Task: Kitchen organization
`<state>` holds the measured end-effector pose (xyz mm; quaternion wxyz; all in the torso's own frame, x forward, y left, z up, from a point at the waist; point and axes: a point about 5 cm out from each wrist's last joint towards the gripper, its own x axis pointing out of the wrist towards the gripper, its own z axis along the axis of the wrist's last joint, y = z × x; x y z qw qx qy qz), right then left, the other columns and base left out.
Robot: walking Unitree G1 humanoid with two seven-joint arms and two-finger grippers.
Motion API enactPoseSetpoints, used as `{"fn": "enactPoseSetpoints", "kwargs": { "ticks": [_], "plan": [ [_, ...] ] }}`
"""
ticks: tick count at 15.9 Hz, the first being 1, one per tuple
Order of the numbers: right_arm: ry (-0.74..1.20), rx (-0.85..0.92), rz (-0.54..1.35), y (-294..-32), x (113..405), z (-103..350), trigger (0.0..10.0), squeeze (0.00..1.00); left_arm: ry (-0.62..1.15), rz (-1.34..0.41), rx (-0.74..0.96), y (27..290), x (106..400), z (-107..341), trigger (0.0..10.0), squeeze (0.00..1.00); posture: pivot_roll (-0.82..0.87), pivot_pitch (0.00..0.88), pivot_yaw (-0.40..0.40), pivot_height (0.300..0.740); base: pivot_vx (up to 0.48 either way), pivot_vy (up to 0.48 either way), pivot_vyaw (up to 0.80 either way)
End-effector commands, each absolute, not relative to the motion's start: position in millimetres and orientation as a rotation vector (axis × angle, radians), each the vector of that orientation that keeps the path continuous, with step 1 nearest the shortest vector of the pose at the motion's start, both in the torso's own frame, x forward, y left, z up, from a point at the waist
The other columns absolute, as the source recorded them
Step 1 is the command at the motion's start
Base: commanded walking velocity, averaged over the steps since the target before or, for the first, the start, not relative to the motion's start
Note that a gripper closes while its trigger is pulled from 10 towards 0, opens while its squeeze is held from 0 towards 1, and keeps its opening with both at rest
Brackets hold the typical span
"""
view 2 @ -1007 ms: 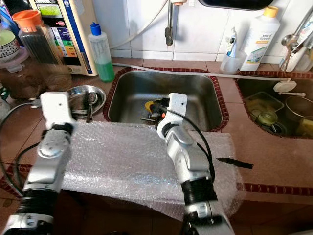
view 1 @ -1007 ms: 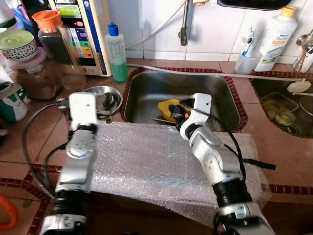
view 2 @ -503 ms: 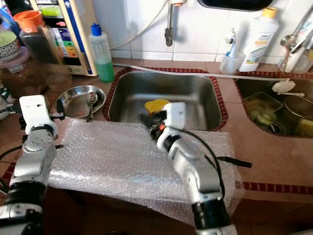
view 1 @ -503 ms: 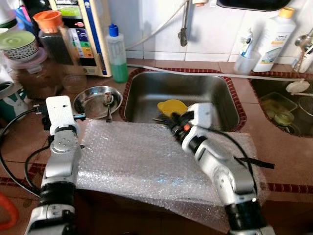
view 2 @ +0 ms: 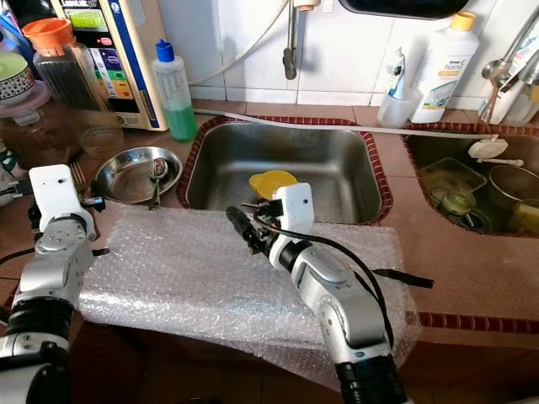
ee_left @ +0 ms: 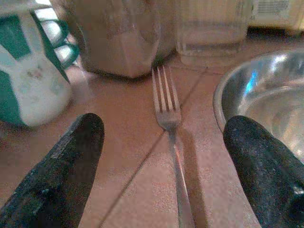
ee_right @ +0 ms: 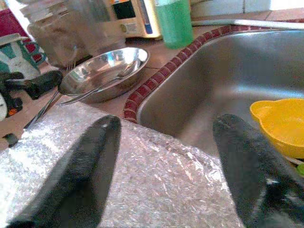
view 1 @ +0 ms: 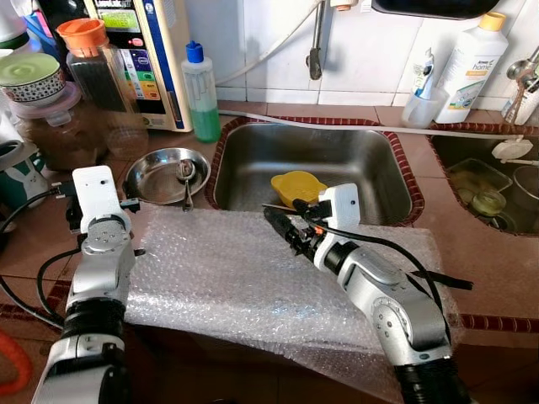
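— Fork (ee_left: 168,128) position?
— Laid flat on the tiled counter (ee_left: 137,156) beside the steel bowl (ee_left: 266,102), handle toward the left gripper (ee_left: 161,156), tines away; fingers spread wide astride it.
— Right gripper (ee_right: 166,166)?
— Spread wide, empty, held over the bubble wrap (view 1: 227,278); farther off.

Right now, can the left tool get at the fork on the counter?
Probably yes: the left tool is open, the fork lies bare on the counter between its fingers, nothing between.

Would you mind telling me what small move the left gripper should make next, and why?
Probably ease the left gripper forward and down onto the fork: its open fingers already straddle the handle, which lies flat on the counter beside the steel bowl.
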<state>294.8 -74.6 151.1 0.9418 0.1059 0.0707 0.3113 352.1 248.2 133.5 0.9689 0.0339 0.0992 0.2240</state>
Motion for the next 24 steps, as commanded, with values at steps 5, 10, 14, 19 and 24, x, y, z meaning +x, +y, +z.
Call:
{"fn": "enactPoseSetpoints", "kwargs": {
  "ticks": [5,10,14,19,24],
  "plan": [
    [0.127,0.173,0.743,-67,281,160,10.0,0.37,0.315,0.432,0.010,255,355,122,10.0,0.00,-0.02,0.058,0.064,0.740,0.000,0.000,0.00],
    [0.130,0.164,0.777,-67,276,159,10.0,0.11,0.302,0.478,0.052,261,354,127,10.0,0.00,-0.01,0.058,0.065,0.740,0.000,0.000,0.00],
    [0.134,0.159,0.778,-67,278,158,10.0,0.10,0.287,0.504,0.074,268,354,131,10.0,0.00,0.00,0.053,0.063,0.740,0.000,0.000,0.00],
    [0.133,0.153,0.768,-68,281,158,10.0,0.08,0.240,0.508,0.128,272,353,140,10.0,0.00,0.00,0.049,0.061,0.740,0.000,0.000,0.00],
    [0.116,0.151,0.736,-69,283,159,10.0,0.00,0.144,0.501,0.121,272,351,152,10.0,0.00,0.00,0.050,0.061,0.740,0.000,0.000,0.00]
  ]
}}
